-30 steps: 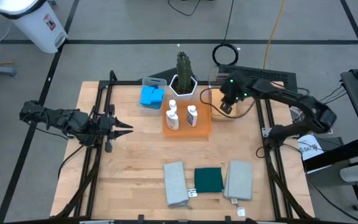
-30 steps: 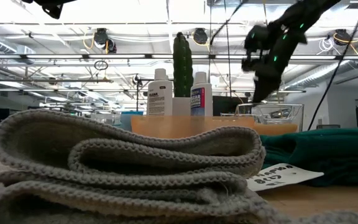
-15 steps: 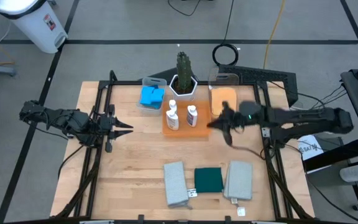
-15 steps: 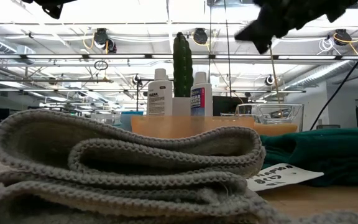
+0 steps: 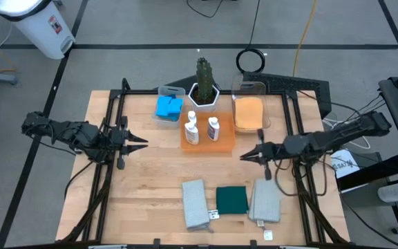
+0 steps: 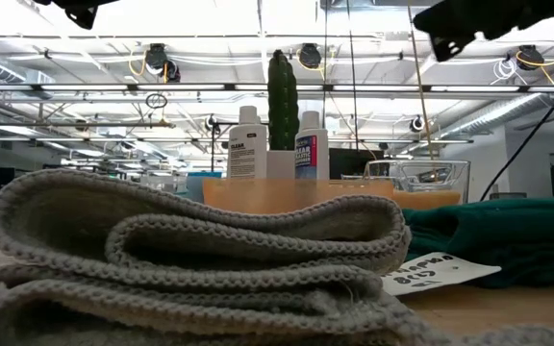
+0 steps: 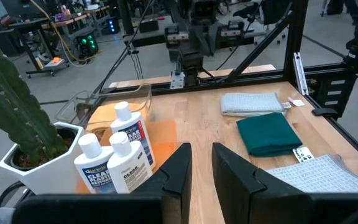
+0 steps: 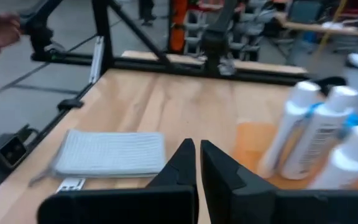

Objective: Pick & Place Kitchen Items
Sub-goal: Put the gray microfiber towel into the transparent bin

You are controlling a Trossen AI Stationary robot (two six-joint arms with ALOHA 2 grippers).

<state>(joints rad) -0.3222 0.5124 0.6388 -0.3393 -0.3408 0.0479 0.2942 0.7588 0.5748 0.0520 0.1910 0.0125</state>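
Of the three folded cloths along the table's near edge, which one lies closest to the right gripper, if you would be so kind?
The grey cloth at the right end of the row, just below the right gripper; the green cloth and other grey cloth lie farther left.

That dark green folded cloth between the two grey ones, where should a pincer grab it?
Probably from straight above, pinching a free edge of the dark green cloth: it lies flat and folded, with a grey cloth close on one side and another grey cloth on the other, so side approaches look crowded.

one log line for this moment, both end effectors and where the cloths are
left end effector: open, parked at table's left | right end effector: shut, empty, above right grey cloth | orange cloth: in clear bin | green cloth: front row
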